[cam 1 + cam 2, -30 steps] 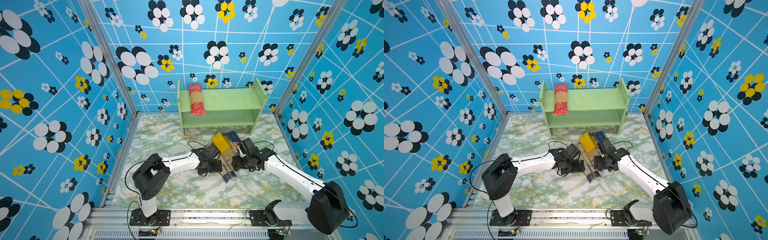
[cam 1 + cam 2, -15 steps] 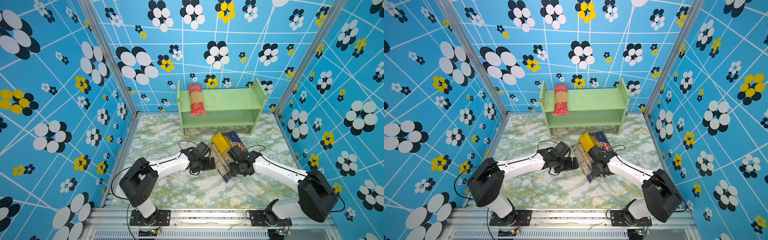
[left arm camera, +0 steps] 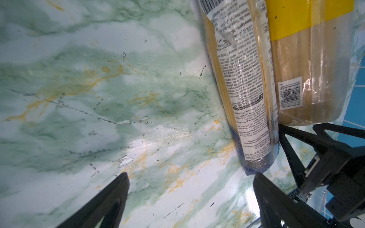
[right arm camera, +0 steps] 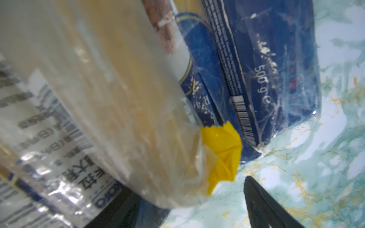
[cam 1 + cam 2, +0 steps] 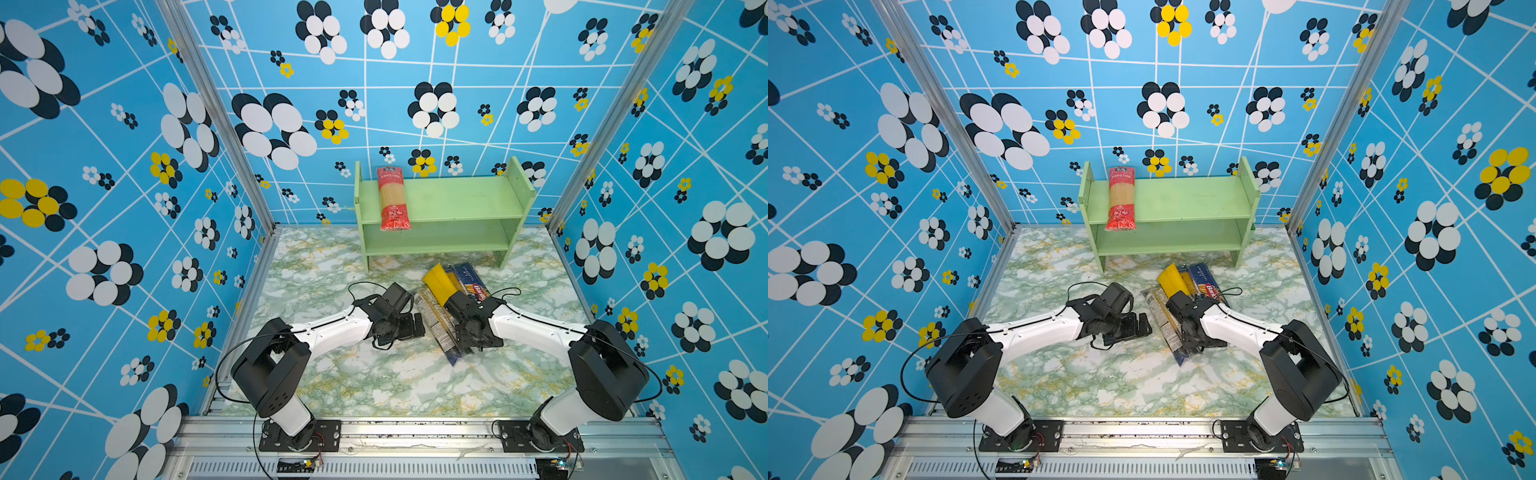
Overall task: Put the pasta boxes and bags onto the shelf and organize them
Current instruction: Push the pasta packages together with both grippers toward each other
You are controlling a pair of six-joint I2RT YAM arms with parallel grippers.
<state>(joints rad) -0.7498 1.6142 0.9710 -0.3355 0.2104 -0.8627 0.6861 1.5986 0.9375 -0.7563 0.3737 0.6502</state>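
Both arms reach low and inward from the front rail, meeting mid-worktop [image 5: 374, 382]. Left tool [image 3: 190, 174] is spread wide over bare marble, one tip just beside the clear bag [image 3: 245, 102]. Right wrist folds down over the pile. The right tool [image 4: 183, 187] is spread as well, straddling the yellow bag [image 4: 138, 118] end, with one finger [image 4: 262, 203] clear of it. The box [image 5: 471, 278] lies alongside. The red bag [image 5: 392, 199] lies across the top tier of the shelf [image 5: 457, 199], overhanging its front.

Light green two-tier wooden shelf [image 5: 457, 199]: upright, upper centre of both top views.
Red-ended clear spaghetti bag [image 5: 392, 199]: flat across the top tier's left end, overhanging the front.
Frame centre, a diagonal cluster:
- yellow-topped clear bag [image 5: 438, 282], on top
- dark blue Barilla box [image 5: 471, 279], right
- white-label clear bag [image 5: 434, 322], left
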